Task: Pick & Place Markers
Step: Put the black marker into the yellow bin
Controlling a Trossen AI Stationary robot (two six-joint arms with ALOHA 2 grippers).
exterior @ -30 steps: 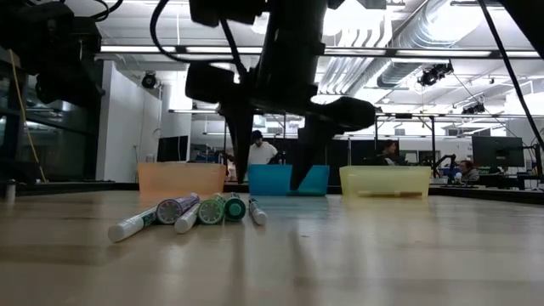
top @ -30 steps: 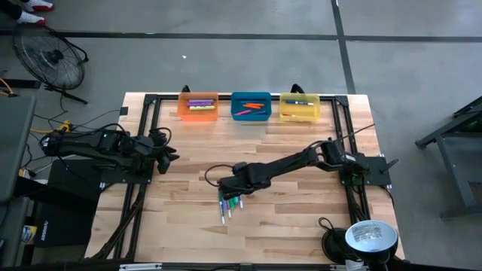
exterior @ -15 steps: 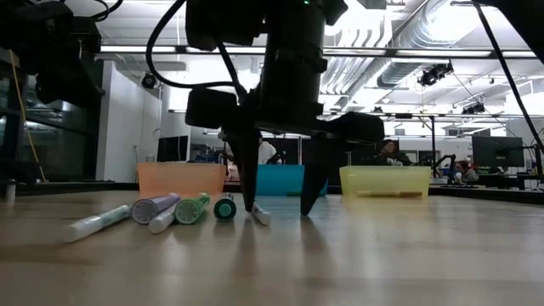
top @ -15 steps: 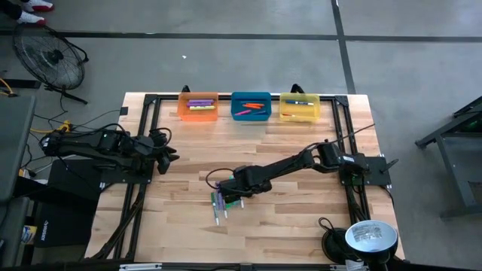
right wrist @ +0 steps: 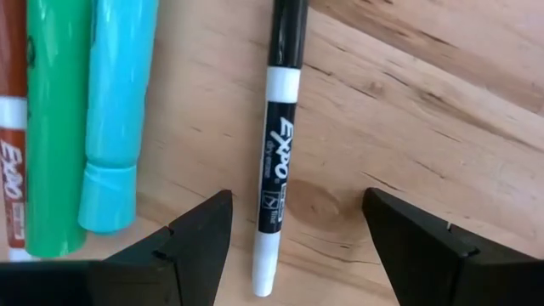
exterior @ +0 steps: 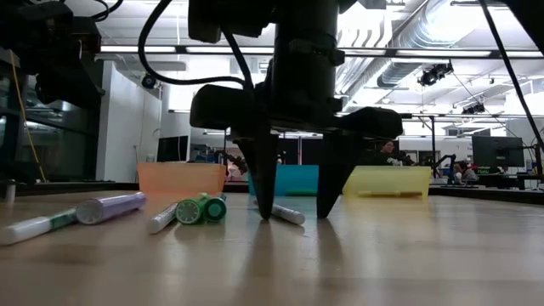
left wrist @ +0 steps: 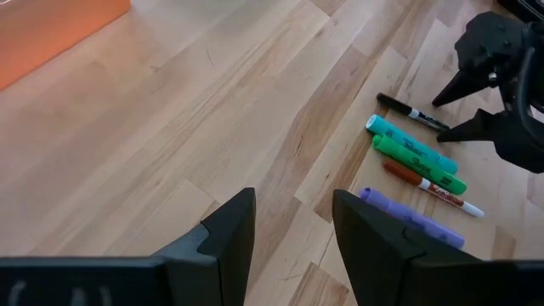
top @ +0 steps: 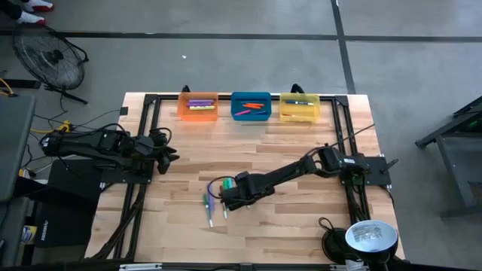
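Wooden planks form the surface, with an orange bin, a blue bin and a yellow bin lined along its far edge, each already holding markers. Right tool, lowered to the boards with its fingers spread wide and empty, straddles a thin black-and-white marker that lies flat between the fingertips; its long axis runs crosswise to the line joining the two fingers, a placement that suits closing on the barrel. Beside it lie a teal marker, a green marker and a brown-capped marker, roughly parallel; a purple marker rests farther off. Left tool, partly open and empty, waits near the surface's left edge.
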